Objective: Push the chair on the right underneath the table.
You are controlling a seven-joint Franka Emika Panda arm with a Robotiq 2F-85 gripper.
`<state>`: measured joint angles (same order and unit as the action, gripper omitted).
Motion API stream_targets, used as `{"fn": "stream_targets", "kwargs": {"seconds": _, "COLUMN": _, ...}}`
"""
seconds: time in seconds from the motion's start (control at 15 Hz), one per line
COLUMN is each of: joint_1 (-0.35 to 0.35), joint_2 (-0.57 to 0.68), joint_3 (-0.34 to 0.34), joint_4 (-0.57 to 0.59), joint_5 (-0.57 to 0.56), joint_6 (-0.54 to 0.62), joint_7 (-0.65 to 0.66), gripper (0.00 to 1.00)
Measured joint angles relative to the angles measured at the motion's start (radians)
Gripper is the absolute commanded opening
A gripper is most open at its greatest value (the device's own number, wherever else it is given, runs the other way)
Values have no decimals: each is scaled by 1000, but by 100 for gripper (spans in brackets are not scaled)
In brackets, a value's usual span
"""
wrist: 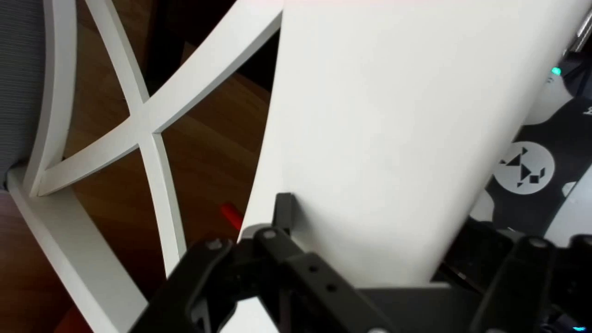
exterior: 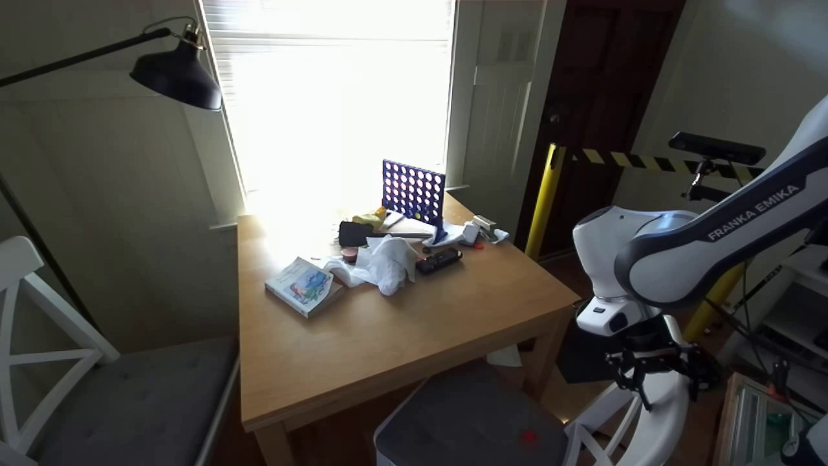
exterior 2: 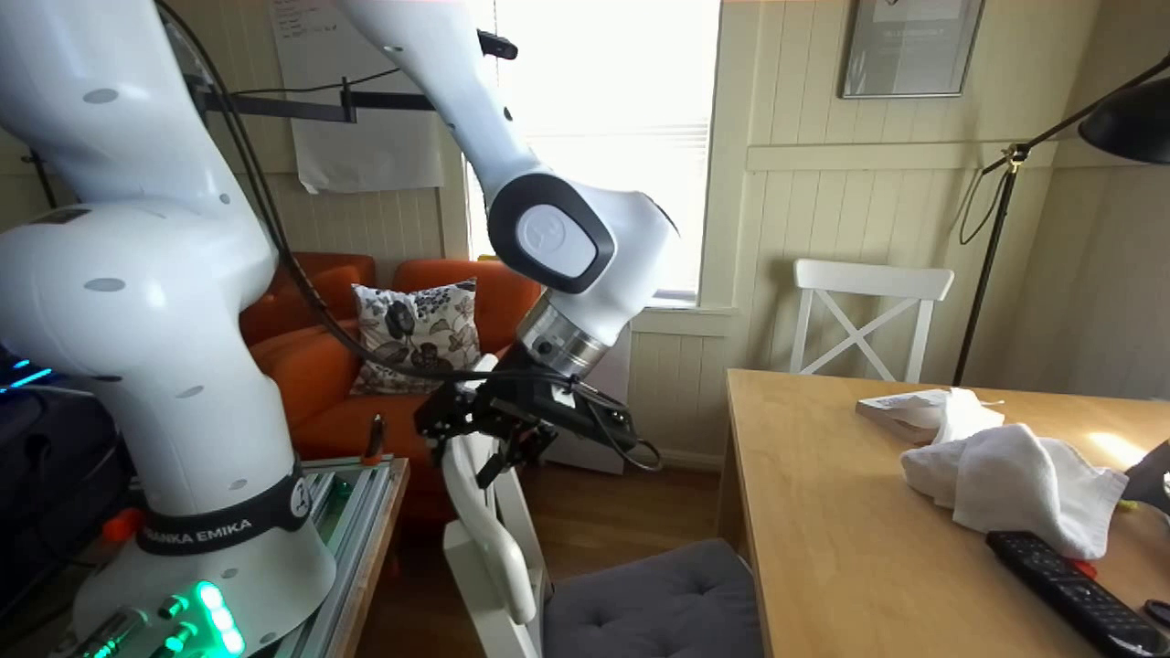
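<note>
The white chair has a curved top rail, an X-cross back and a grey seat (exterior: pixel 479 414). Its seat also shows in an exterior view (exterior 2: pixel 658 603), with the front part beneath the edge of the tan table (exterior: pixel 388 362). The table's cluttered top also shows in an exterior view (exterior 2: pixel 823 512). The chair's back stands out away from the table, towards the robot. My gripper (exterior: pixel 670 398) is at the top rail. In the wrist view the white rail (wrist: pixel 393 115) lies between the spread fingers of the gripper (wrist: pixel 388 222). The right fingertip is hidden there.
A near-identical white chair (exterior 2: pixel 868 279) stands at another table side. The table bears a book (exterior: pixel 303 287), white cloth (exterior: pixel 388 259), a remote (exterior: pixel 440 261) and a blue game grid (exterior: pixel 414 191). The robot base stand (exterior 2: pixel 366 548) is behind the chair. A yellow post (exterior: pixel 545 200) stands beyond the table.
</note>
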<state>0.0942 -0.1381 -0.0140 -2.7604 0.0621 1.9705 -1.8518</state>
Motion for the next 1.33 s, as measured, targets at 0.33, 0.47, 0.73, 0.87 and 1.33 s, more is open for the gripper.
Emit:
{"fn": "stream_targets", "kwargs": {"seconds": 0.33, "joint_1": 1, "joint_2": -46, "joint_3": 3, "joint_4": -15, "joint_5": 0, "joint_6": 4, "joint_7": 0, "gripper": 39}}
{"fn": "stream_targets", "kwargs": {"seconds": 0.47, "joint_1": 1, "joint_2": -47, "joint_3": 5, "joint_4": -15, "joint_5": 0, "joint_6": 6, "joint_7": 0, "gripper": 39}}
{"fn": "stream_targets", "kwargs": {"seconds": 0.73, "joint_1": 2, "joint_2": -47, "joint_3": 8, "joint_4": -15, "joint_5": 0, "joint_6": 9, "joint_7": 0, "gripper": 39}}
{"fn": "stream_targets", "kwargs": {"seconds": 0.87, "joint_1": 2, "joint_2": -47, "joint_3": 11, "joint_4": -14, "joint_5": 0, "joint_6": 11, "joint_7": 0, "gripper": 39}}
{"fn": "stream_targets", "kwargs": {"seconds": 1.33, "joint_1": 27, "joint_2": -18, "joint_3": 43, "joint_4": 30, "joint_5": 3, "joint_6": 32, "joint_7": 2, "gripper": 39}}
